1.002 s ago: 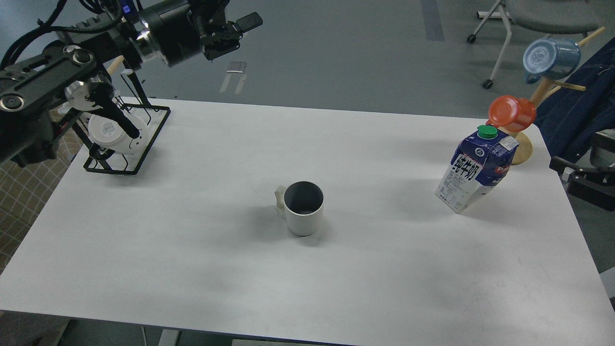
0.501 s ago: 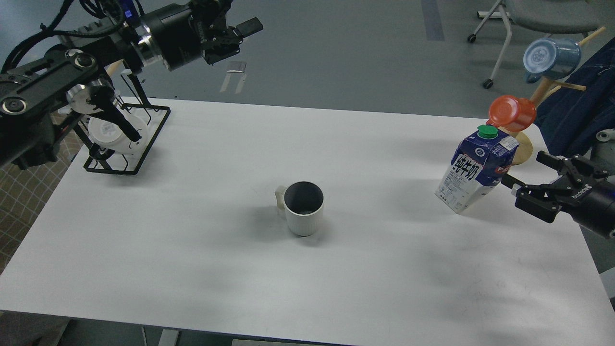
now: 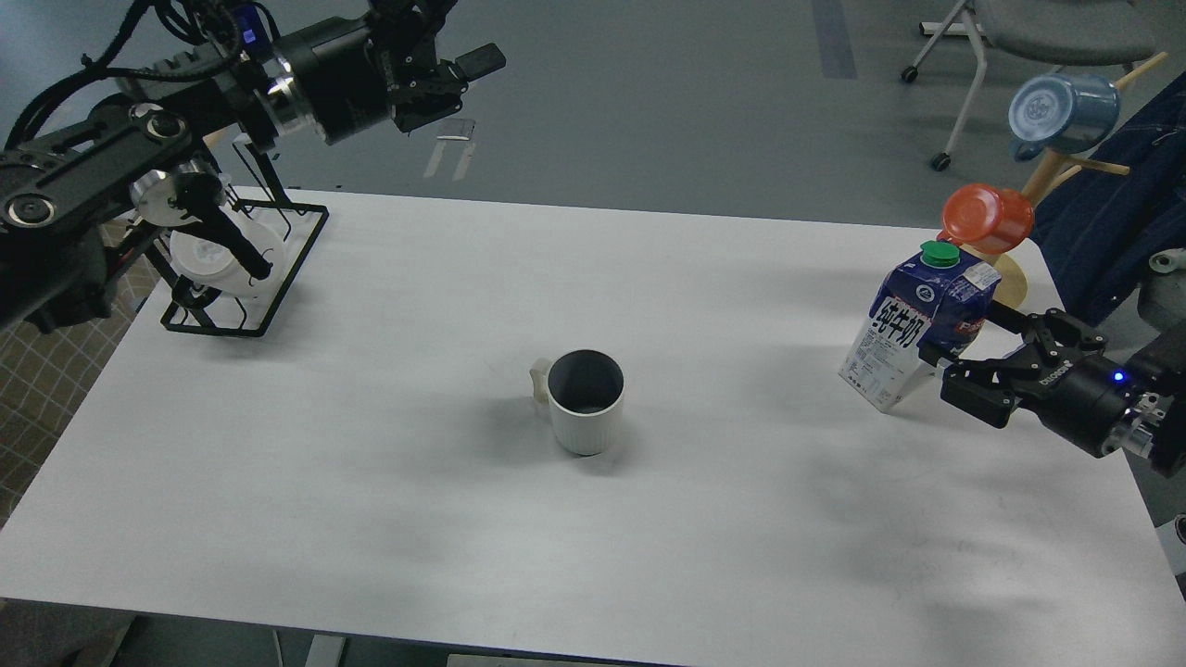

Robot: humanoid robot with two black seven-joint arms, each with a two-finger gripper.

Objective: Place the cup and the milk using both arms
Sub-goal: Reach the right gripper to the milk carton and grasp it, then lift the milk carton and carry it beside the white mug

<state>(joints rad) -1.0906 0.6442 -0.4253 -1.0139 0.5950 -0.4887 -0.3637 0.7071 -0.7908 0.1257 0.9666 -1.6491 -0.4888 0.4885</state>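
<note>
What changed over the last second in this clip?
The right gripper came in from the right edge and moved left, its open fingers now at the milk, not yet closed on it. The left gripper barely shifted. The cup and milk stayed put.

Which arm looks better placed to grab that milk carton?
The right. Its tool is open, right beside the milk carton at the table's right side. The left tool hangs high beyond the table's far left, well away from both carton and cup.
</note>
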